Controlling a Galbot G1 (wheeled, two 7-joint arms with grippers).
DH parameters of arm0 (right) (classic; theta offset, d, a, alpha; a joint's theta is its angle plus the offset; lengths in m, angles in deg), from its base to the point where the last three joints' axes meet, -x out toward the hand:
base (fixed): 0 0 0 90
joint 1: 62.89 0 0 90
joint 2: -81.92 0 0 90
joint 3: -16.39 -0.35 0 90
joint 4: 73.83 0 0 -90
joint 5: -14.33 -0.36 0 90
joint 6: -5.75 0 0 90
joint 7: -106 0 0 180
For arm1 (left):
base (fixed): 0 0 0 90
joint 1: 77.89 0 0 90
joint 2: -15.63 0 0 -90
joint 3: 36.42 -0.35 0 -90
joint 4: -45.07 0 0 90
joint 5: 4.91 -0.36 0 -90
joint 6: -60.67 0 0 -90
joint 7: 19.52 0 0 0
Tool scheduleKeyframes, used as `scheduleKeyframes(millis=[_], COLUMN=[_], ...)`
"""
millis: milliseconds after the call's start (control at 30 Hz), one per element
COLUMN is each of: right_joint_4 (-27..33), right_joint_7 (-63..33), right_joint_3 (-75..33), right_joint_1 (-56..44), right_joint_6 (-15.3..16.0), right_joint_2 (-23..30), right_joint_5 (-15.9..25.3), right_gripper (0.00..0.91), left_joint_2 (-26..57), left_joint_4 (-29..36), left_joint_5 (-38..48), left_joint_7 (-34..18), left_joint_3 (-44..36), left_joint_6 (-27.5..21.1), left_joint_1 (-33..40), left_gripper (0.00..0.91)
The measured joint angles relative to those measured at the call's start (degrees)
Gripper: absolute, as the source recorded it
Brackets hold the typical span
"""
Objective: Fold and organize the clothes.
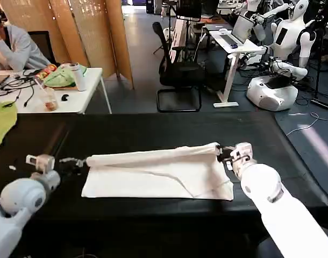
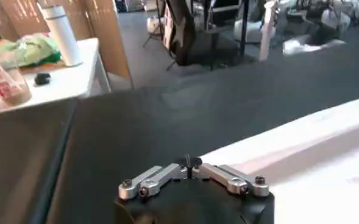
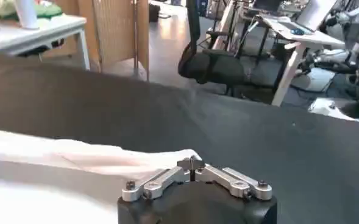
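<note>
White cotton T-shirt point(image 1: 158, 172) lies mid-table on the black cloth-covered table point(image 1: 153, 129), its far edge rolled over. Left gripper point(image 1: 72, 161) and right gripper point(image 1: 224, 153) pinch that roll's ends (mid-fold, I'd judge). Next: carry it nearward together, evenly.

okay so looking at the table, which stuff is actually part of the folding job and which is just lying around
Job: white T-shirt, part-folded on the black table; left gripper and right gripper, one at each end of the fold.

Lying about: yellow-green cloth; white bottle; green bundle; office chair.
</note>
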Motion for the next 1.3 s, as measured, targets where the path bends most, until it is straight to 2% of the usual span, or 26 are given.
scheduleKeyframes(millis=[400, 433, 467, 500, 633, 800, 933, 1033, 1133, 1300], right_joint_4=[-2.47, -2.72, -3.05, -3.53, -6.37, -10.52, -11.04, -9.41, -5.89, 1.97], right_joint_7=[0.16, -0.1, -0.27, -0.26, -0.18, -0.54, -0.65, -1.15, -1.56, -1.35], right_joint_3=[-0.87, -1.02, -1.2, -1.47, -3.2, -6.43, -7.93, -7.85, -6.87, -4.9], right_joint_1=[-6.8, -7.12, -7.46, -7.92, -10.14, -11.86, -10.99, -9.27, -6.25, -0.41], right_joint_6=[0.0, 0.0, -0.01, 0.0, 0.0, -0.01, -0.01, 0.0, -0.01, -2.98], right_joint_2=[0.74, 0.64, 0.54, 0.39, -0.38, -1.03, -0.32, 0.81, 2.84, 6.73], right_joint_5=[1.08, 1.1, 1.22, 1.41, 1.43, -1.29, -2.75, -2.65, -0.7, 1.26], right_gripper=[0.0, 0.0, 0.439, 0.878, 0.878, 0.878, 0.878, 0.878, 0.878, 0.878], left_joint_2=[-1.71, -1.93, -2.18, -2.48, -2.8, -2.89, -3.82, -4.8, -6.09, -8.86], left_joint_4=[0.05, 0.05, 0.2, 0.43, 1.74, 5.33, 8.39, 9.05, 8.7, 4.7], left_joint_5=[-3.15, -3.26, -3.24, -3.12, -2.91, -4.71, -5.52, -3.23, -0.62, 2.1], left_joint_7=[0.29, 0.15, -0.19, -0.81, -1.72, -2.68, -2.77, -2.84, -2.46, -2.78], left_joint_3=[1.46, 1.46, 1.46, 1.46, 2.16, 4.51, 6.67, 7.97, 8.23, 6.84], left_joint_6=[1.18, 1.1, 0.9, 0.55, -0.28, -4.05, -4.11, -2.32, -0.57, 0.91], left_joint_1=[-6.8, -6.83, -6.95, -7.08, -8.2, -10.49, -11.59, -11.11, -9.38, -3.45], left_gripper=[0.0, 0.683, 0.878, 0.878, 0.878, 0.878, 0.878, 0.878, 0.878, 0.878])
